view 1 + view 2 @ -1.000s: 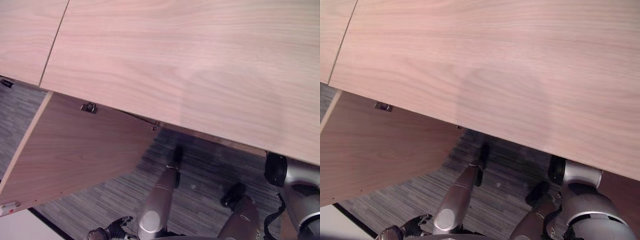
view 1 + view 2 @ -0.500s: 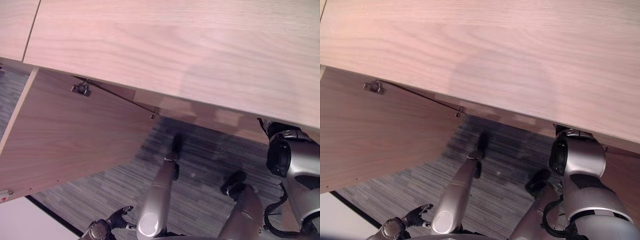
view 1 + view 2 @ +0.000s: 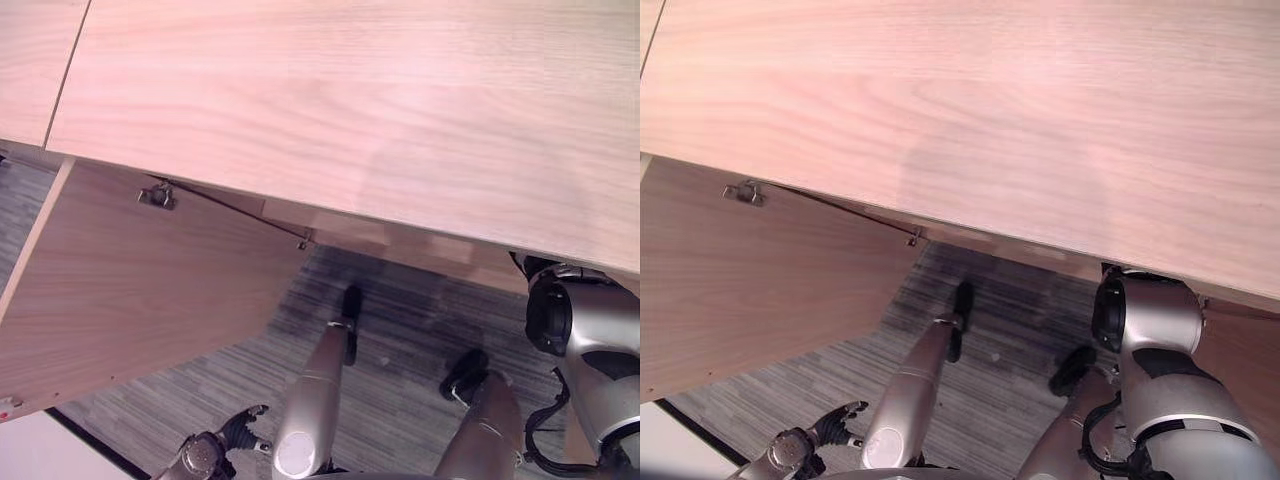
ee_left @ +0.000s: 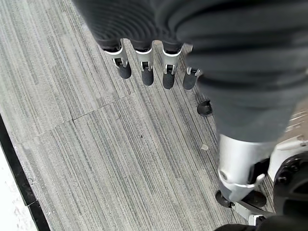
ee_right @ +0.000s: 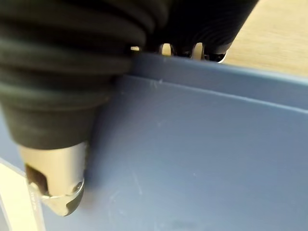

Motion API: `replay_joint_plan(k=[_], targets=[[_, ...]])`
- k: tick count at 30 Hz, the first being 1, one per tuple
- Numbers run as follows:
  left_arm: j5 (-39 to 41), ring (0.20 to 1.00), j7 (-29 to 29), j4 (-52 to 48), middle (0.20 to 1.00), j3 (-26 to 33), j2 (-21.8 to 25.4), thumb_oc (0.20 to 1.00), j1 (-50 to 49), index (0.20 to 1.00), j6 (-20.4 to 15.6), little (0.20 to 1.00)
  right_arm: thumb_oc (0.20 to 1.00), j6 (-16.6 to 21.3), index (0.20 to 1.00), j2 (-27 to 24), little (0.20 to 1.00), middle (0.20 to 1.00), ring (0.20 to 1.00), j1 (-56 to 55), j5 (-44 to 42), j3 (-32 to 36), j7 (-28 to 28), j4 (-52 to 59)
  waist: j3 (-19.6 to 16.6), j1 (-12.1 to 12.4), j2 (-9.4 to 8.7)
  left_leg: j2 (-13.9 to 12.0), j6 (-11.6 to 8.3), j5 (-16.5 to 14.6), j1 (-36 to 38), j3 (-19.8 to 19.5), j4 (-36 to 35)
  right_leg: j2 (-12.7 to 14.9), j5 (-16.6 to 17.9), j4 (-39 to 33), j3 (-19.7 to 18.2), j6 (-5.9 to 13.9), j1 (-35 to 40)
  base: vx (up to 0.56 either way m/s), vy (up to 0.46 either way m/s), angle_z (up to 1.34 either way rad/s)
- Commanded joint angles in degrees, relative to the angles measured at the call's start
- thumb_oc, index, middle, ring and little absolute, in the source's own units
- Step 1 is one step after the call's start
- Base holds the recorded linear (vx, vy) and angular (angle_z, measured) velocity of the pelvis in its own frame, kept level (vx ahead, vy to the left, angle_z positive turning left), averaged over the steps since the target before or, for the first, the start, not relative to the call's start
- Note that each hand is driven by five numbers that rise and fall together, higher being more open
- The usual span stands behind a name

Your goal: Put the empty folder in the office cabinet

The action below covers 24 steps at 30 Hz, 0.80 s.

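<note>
The blue folder [image 5: 202, 159] shows in the right wrist view, flat and close, against a pale wood surface [image 5: 274, 43]. My right hand [image 5: 55, 187] is opening around it: the thumb is over its face and the fingers [image 5: 166, 49] hook over its top edge. In the eye views my right arm [image 3: 575, 325] reaches in under the wooden cabinet top [image 3: 350, 120], so the hand and folder are hidden there. My left hand [image 3: 212, 456] hangs low over the grey carpet, open, its fingers [image 4: 147, 72] straight and holding nothing.
The cabinet's wooden door [image 3: 140, 290] stands swung open at the left, with a metal hinge [image 3: 156, 195] near its top. A second panel seam [image 3: 65, 80] runs at the far left. A black strip and white floor [image 3: 40, 450] border the carpet [image 4: 120, 159].
The camera view has shifted, showing more of the gap under the cabinet top. My right arm stays reaching in under the top. The left hand stays low and open.
</note>
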<state>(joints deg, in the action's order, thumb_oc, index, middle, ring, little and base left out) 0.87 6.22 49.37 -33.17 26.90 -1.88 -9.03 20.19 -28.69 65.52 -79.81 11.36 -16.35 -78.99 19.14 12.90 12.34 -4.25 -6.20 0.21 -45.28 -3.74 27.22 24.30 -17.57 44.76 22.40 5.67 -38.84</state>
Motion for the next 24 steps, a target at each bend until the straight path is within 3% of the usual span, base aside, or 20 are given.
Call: replay_joint_plan(k=[1,11,12,24], targets=[[1.1,1.000,-0.4,4.0,1.000,-0.5,0.8,1.000,2.8,1.000,0.4,1.000,1.000,-2.5,1.000,-2.8,1.000,1.000,1.000,-2.2,1.1,1.0,0.1,1.2,2.6,3.2,-0.34,-1.9,-0.12,-11.8,3.2,-0.1,7.9,-3.0,-2.3,-2.5,3.0,3.86,5.8,0.00,0.000,0.00],[2.3,1.000,1.5,2.0,1.000,-1.1,-0.2,1.000,3.3,1.000,1.7,1.000,1.000,-2.0,1.000,6.7,1.000,1.000,1.000,-10.4,-0.4,4.7,0.2,2.7,1.7,3.4,-2.55,-2.0,-0.86,-8.5,13.1,-0.1,-2.4,-6.3,1.5,-13.0,5.0,4.09,16.4,0.02,-0.007,0.01],[3.5,1.000,1.6,1.9,1.000,-0.5,-0.9,1.000,3.5,1.000,2.1,1.000,1.000,-1.9,1.000,9.3,1.000,1.000,1.000,-12.6,-0.5,5.3,0.3,3.3,1.3,3.6,-3.21,-1.9,-0.72,-6.6,14.8,0.3,-4.3,-6.6,3.6,-15.1,6.5,3.65,18.2,0.00,0.000,0.00],[3.6,1.000,1.6,6.1,1.000,1.6,-5.9,1.000,2.8,1.000,3.9,1.000,1.000,-1.1,1.000,21.1,1.000,1.000,1.000,-26.6,3.7,5.6,-0.7,7.7,-4.0,1.7,-8.02,-2.2,-0.73,-2.8,27.8,0.3,-16.4,-9.6,8.9,-27.2,7.7,4.40,30.7,0.08,0.017,0.03]])
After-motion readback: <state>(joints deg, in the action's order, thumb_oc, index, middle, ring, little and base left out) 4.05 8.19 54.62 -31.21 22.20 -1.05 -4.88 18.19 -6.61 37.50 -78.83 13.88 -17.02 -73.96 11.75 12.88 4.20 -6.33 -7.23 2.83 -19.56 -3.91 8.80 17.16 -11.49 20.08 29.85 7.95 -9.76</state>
